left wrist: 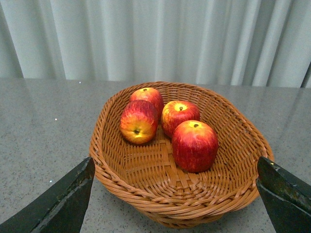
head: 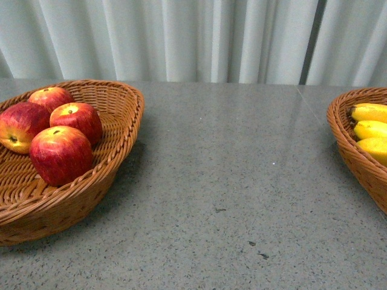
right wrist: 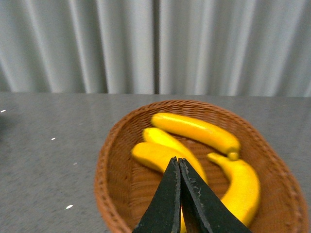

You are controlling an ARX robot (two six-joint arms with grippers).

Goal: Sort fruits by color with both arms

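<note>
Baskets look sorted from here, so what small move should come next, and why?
Probably just hold or retract both arms. Four apples sit in the left basket, four bananas in the right basket, none on the table. Left gripper open, right gripper shut, both empty.

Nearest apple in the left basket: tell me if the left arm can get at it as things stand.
Probably yes: the left gripper is wide open facing the nearest apple, and nothing covers it.

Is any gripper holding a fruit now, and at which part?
Nothing is held. The left gripper is open and empty; the right gripper is shut with nothing between its fingers, above the bananas.
</note>
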